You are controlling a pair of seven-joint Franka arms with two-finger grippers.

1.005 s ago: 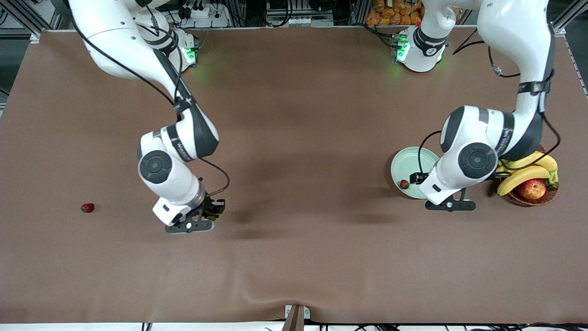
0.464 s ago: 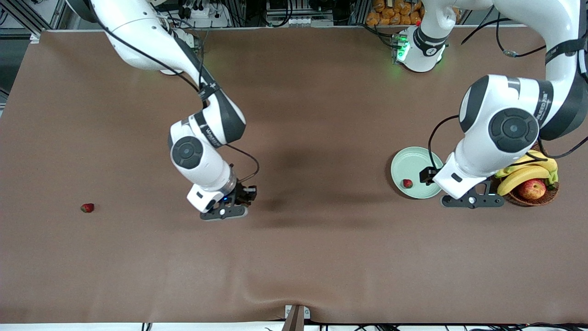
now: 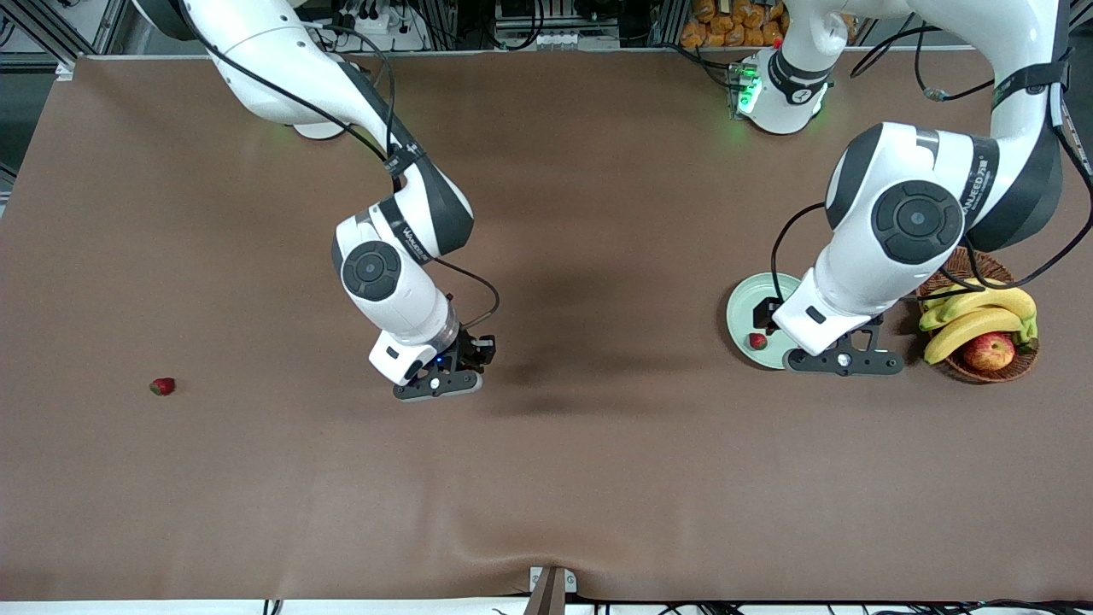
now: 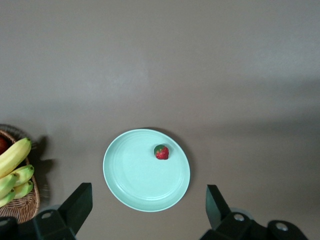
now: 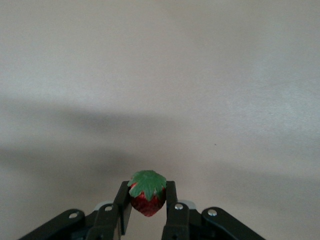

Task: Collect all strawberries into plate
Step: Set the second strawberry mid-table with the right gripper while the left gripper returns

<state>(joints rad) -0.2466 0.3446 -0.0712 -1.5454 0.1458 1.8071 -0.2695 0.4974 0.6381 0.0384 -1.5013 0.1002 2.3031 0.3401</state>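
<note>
The right pincer (image 5: 148,210) hangs over the middle of the brown tabletop (image 3: 598,478), clamped on a strawberry (image 5: 148,196). The left pincer (image 4: 147,212), fingers wide apart, hovers above the plate (image 4: 135,187), where a second strawberry (image 4: 161,151) lies. A third strawberry (image 3: 162,386) lies at the right arm's end.

3 strawberries are counted: 1 (image 4: 161,151), 1 (image 5: 147,199), 1 (image 3: 162,386). 1 plate (image 4: 135,190), 1 basket (image 3: 990,369), 1 apple (image 3: 989,351).
</note>
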